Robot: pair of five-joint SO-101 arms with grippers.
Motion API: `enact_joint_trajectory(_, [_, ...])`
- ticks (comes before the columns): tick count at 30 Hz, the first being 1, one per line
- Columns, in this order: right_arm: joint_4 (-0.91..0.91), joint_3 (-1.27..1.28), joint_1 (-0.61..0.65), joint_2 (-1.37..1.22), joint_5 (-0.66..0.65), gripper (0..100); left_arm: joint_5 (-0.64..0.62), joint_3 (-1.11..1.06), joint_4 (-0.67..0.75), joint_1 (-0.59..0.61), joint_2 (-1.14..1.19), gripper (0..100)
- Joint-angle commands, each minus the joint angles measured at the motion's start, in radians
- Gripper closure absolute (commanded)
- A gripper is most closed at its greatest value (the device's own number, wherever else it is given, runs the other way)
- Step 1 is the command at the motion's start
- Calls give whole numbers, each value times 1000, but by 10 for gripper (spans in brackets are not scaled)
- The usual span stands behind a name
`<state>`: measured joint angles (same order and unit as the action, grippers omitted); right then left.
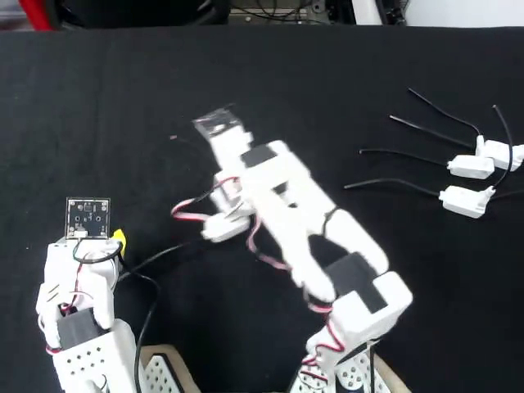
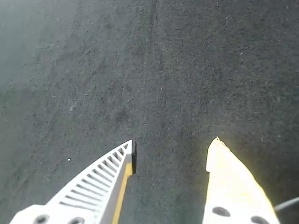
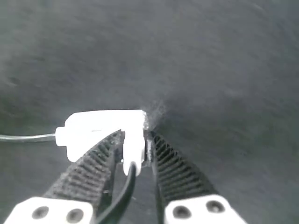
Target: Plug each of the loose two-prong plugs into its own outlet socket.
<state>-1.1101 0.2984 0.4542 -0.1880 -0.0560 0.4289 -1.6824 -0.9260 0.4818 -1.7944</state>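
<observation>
Black cloth (image 1: 98, 98) covers our table; our right gripper (image 3: 135, 135) pinches a white plug (image 3: 134, 154) touching an outlet socket (image 3: 98, 127), while our left gripper (image 2: 173, 141) hangs spread over bare cloth. We judge an askew push could slide the loose socket away

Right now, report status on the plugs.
Left end effector open over bare cloth. Right end effector shut on white plug, touching a white connector. Other connectors lie apart. Nothing blocking.
</observation>
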Motion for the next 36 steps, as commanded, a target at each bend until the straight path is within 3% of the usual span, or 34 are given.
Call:
enact_joint_trajectory(1, [-28,-30,-184,-4,-68,986,-8,-18,15,2,-5,747])
enact_joint_trajectory(19, [37,-33,-1002,-5,-601,984,-8,-18,15,2,-5,747])
enact_joint_trajectory(23, [28,-30,-1076,-4,-640,949,-8,-18,15,2,-5,747])
enact_joint_trajectory(28, [-43,-61,-1089,12,-555,702,-9,-18,15,1,-5,747])
enact_joint_trajectory(31, [-175,-148,-1083,58,-505,605,-9,-18,15,-7,-5,747])
enact_joint_trajectory(34, [-394,-265,-1082,133,-457,618,-9,-18,11,-62,-5,747])
enact_joint_trajectory(36, [-546,-317,-1077,188,-454,677,-8,-18,8,-88,-2,747])
